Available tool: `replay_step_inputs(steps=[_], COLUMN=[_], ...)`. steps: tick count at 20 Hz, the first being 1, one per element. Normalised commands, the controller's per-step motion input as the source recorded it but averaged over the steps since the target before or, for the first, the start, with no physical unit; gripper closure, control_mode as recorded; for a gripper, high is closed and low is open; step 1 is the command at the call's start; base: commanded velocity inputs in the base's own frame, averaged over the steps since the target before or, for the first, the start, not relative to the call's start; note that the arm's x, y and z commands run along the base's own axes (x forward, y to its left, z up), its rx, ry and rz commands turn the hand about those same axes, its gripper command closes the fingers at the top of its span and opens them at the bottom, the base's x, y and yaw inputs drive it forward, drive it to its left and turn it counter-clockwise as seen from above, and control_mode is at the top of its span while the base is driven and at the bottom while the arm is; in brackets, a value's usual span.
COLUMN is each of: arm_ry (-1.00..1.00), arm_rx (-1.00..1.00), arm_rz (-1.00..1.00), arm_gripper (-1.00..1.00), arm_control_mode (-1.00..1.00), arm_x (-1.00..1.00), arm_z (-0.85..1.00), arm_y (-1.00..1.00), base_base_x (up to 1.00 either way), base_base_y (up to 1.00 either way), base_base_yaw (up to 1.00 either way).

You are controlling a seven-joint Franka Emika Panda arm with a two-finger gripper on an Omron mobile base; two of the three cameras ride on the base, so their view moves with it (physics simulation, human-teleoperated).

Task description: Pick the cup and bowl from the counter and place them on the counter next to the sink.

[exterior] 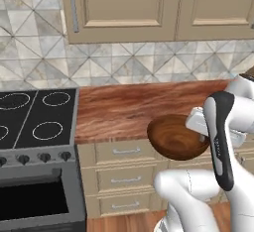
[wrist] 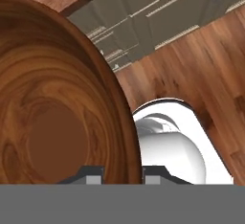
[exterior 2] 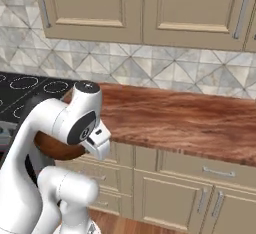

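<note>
One bowl is carried clear of the counter, roughly level and hanging in front of the beige drawers just past the counter's front edge. The gripper pinches its rim, one fingertip inside the wall and one outside. Rigid, wood-look and probably light, the bowl should not deform, yet its smooth glossy wall may slip or swing in a rim pinch. A grasp on the rim is the evident hold, best set squarely across the wall. The stovetop lies to the left.
</note>
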Motion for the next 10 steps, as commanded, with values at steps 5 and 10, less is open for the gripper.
replay_step_inputs(steps=[5, 10], arm_ry=[0.00, 0.00], arm_rx=[0.00, 0.00], arm_rz=[0.00, 0.00], arm_gripper=[1.00, 1.00], arm_control_mode=[1.00, 1.00], arm_x=[0.00, 0.00], arm_z=[0.00, 0.00], arm_y=[0.00, 0.00], base_base_x=[0.00, 0.00], base_base_y=[0.00, 0.00], base_base_yaw=[0.94, 1.00])
